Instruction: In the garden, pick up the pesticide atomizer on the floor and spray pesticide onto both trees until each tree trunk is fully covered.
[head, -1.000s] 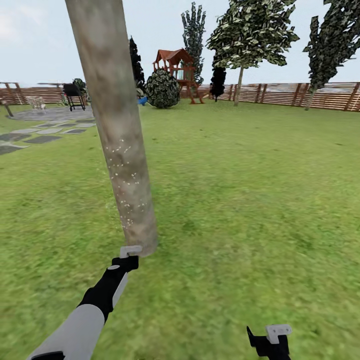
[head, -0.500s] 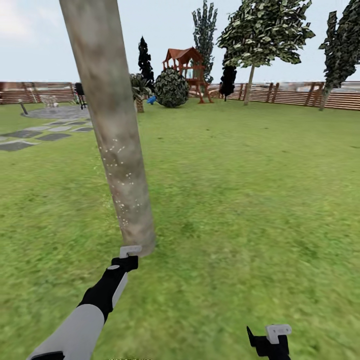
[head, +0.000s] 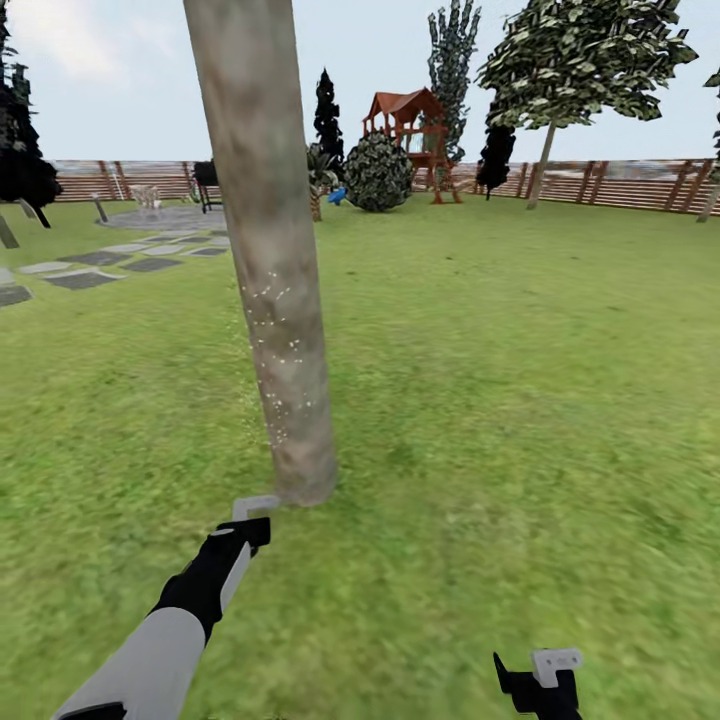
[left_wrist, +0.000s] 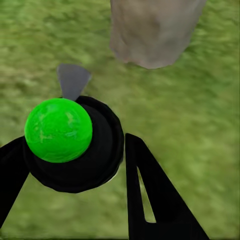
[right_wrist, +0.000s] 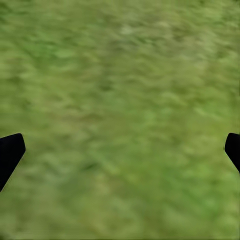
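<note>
A thick mottled grey-brown tree trunk (head: 272, 260) rises from the grass just ahead, with whitish pesticide specks (head: 282, 345) scattered over its lower part. My left gripper (head: 250, 515) hovers low beside the trunk's foot. In the left wrist view it (left_wrist: 75, 167) is shut on the pesticide atomizer (left_wrist: 59, 131), a black round body with a bright green ball and a grey nozzle that points toward the trunk base (left_wrist: 150, 30). My right gripper (head: 540, 685) hangs over bare grass at the lower right; in the right wrist view it (right_wrist: 120, 150) is open, holding nothing.
Lawn stretches all around to a brown slat fence (head: 600, 185). A round bush (head: 378, 172) and a red playhouse (head: 405, 120) stand far ahead. Grey stepping stones (head: 90, 265) and a paved circle lie at the far left. Thin-trunked trees (head: 585, 60) line the back right.
The head view has swung, so the trunk and background now sit further right in the picture. Both arms keep the same place in the frame.
</note>
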